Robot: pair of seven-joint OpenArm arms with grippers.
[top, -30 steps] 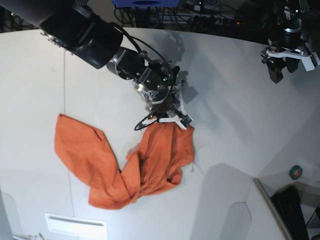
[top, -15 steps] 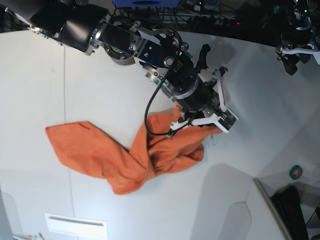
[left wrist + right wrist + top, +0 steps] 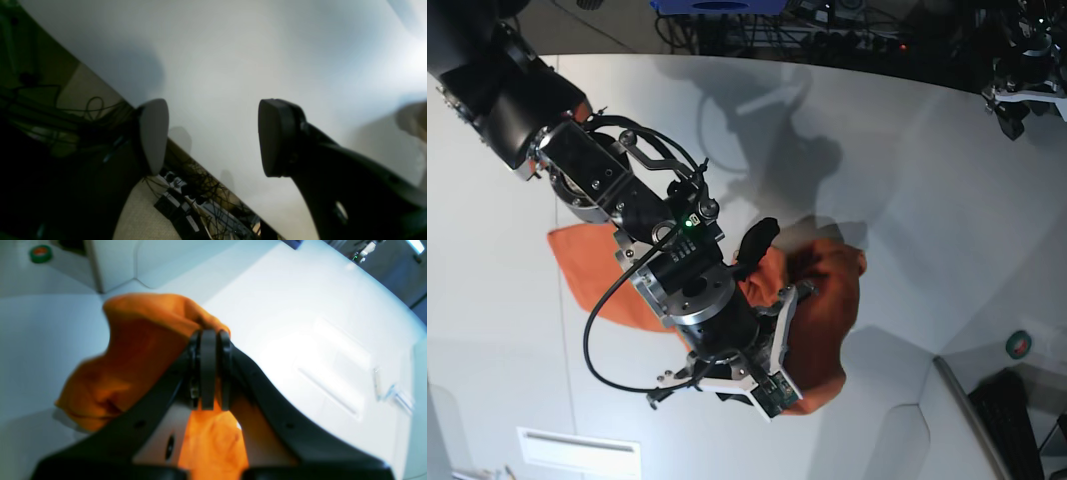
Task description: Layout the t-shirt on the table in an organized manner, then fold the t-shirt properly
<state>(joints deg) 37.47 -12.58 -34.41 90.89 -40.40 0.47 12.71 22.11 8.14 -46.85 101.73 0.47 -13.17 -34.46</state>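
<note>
- I have the right gripper (image 3: 210,373) with its fingers pressed together on a bunched fold of the t-shirt (image 3: 133,356); in the right wrist view, orange cloth spills out on both sides of the closed tips.
- In the base view, the t-shirt (image 3: 827,310) sits at centre frame, crumpled and partly lifted, with one end trailing toward the left behind my right arm. Much of it is hidden by the arm, so I cannot tell which part I am holding.
- The counter (image 3: 907,170) is bare white around the cloth, with plenty of room to spread it.
- My left gripper (image 3: 213,136) hangs over the counter's far edge, at the upper right of the base view, well apart from the shirt. Its fingers stand wide apart with nothing between them.
- I judge we are in the laying-out step; no fold is started.
- Next, I think I need to bring the free arm in to take a second point, then pull the two apart so the cloth opens flat.
</note>
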